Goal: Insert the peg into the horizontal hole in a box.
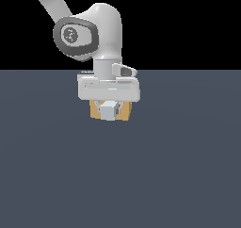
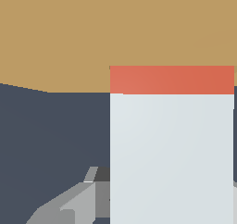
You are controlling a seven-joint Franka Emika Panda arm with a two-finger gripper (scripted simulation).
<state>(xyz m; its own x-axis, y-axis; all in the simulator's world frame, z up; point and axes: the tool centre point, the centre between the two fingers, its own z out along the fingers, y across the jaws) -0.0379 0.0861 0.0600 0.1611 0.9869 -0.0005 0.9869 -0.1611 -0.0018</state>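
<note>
1. Exterior view: a white robot arm reaches down from the upper left of the frame to just above centre. Its gripper (image 1: 109,104) hangs over a tan-orange box (image 1: 96,111) on a dark grey-blue floor (image 1: 120,175).
2. The pale end of the peg (image 1: 108,110) faces the camera at the frame's centre, in front of the box. It sits between the gripper's fingers, which appear pinched on it.
3. Wrist view: the peg (image 2: 171,149) fills the lower right of the frame. Its red tip meets the tan face of the box (image 2: 92,28), which fills the upper half.
4. The horizontal hole is not visible in either view, so I cannot tell whether the red tip is entering it or pressing on solid face.
5. Risk, as a judgement: if the tip is off the opening, pushing on would jam it against the face and shove the box away.
6. Risk: a small tilt of the square peg could wedge its corners in the square opening.
7. Risk: pushing force could make the peg slip back through the fingers, since they grip the pale end far from the tip.
</note>
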